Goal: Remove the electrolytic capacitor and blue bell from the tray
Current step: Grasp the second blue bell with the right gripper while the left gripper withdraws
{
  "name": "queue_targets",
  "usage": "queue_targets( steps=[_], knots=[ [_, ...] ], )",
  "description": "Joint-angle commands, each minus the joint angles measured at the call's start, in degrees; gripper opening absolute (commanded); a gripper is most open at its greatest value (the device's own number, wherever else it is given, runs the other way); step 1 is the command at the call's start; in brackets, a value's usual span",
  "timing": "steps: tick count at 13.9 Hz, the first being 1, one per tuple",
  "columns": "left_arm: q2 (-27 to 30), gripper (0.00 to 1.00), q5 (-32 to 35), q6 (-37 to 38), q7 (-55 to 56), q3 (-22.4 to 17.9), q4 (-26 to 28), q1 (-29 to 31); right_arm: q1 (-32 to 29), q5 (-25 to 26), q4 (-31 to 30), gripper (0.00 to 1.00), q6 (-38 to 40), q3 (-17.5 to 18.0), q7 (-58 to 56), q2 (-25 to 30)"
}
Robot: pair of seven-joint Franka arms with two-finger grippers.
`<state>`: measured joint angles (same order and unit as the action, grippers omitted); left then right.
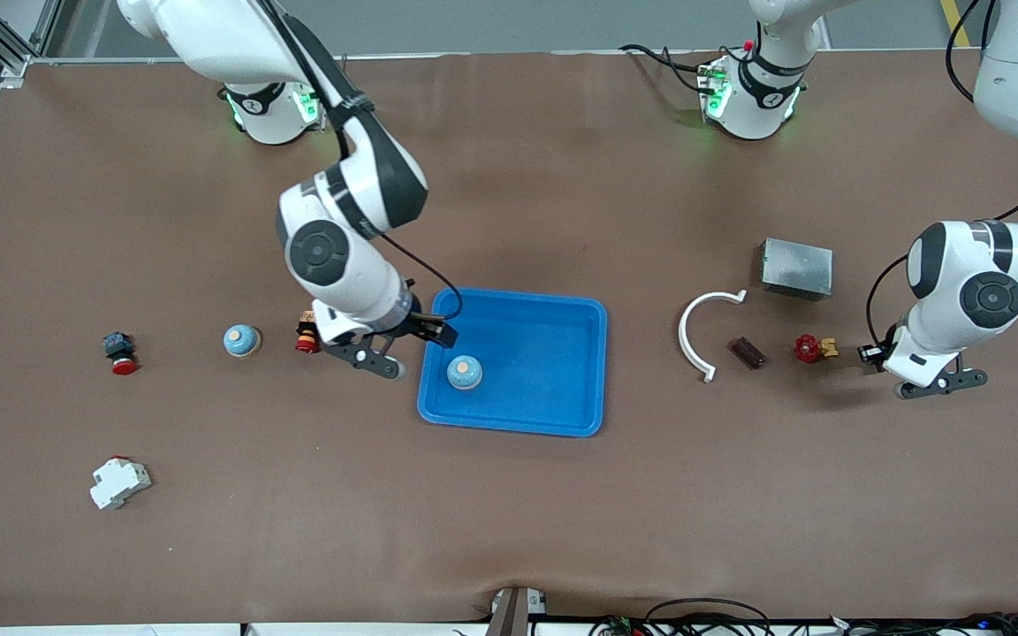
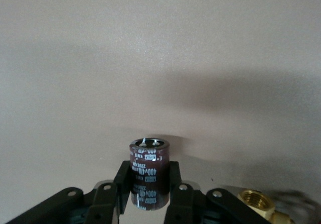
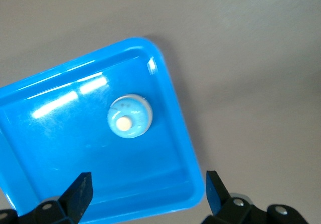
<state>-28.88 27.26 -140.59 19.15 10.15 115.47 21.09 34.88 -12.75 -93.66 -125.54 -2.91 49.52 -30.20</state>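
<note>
While left gripper (image 2: 149, 191) clamps the electrolytic capacitor (image 2: 149, 171) off-tray, right gripper (image 3: 145, 191) hangs wide open over the tray (image 1: 562, 415); next, descend onto blue bell (image 1: 465, 373).

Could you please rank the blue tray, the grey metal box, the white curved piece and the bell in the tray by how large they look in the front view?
1. blue tray
2. white curved piece
3. grey metal box, close to the curved piece, so unsure
4. bell
</note>
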Motion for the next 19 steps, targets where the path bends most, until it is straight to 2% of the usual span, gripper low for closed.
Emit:
queue_targets(
  steps=[1, 4, 7, 10, 13, 15, 17, 19],
  knots=[
    [1.0, 1.0, 1.2, -0.9, -0.7, 0.7, 0.2, 0.6, 1.7, -0.8, 5.8, 1.0, -1.6, -0.7, 4.0, -5.8],
    [5.2, 1.0, 0.4, 0.1, -0.5, 3.7, 0.2, 0.6, 2.8, -0.3, 7.9, 1.0, -3.7, -0.7, 4.8, -8.8],
    [10.5, 1.0, 0.0, 6.7, -0.5, 8.7, -1.5, 0.7, 2.7, 0.0, 9.4, 1.0, -3.7, -0.8, 4.3, -10.2],
    [12.3, 1.0, -4.4, 11.8, -0.7, 11.6, -5.4, 0.6, 2.6, 2.2, 10.2, 1.0, -4.7, -0.9, 3.7, -11.9],
    [12.2, 1.0, -5.6, 23.3, -0.6, 15.6, -14.4, 0.6, 2.7, 6.8, 10.2, 1.0, -6.4, -0.9, 3.2, -12.7],
    [11.6, 1.0, -9.1, 31.3, -0.6, 17.5, -22.0, 0.3, 2.6, 7.4, 10.2, 1.0, -7.8, -0.8, 2.3, -13.7],
    [11.7, 1.0, -11.7, 36.7, -0.5, 17.7, -26.5, -0.2, 2.2, 7.3, 10.2, 1.0, -8.8, -0.8, 0.0, -14.1],
    [11.7, 1.0, -11.9, 41.4, -0.5, 20.0, -31.4, -0.1, 2.4, 7.3, 10.2, 1.0, -8.9, -0.8, 0.0, -14.4]
  ],
)
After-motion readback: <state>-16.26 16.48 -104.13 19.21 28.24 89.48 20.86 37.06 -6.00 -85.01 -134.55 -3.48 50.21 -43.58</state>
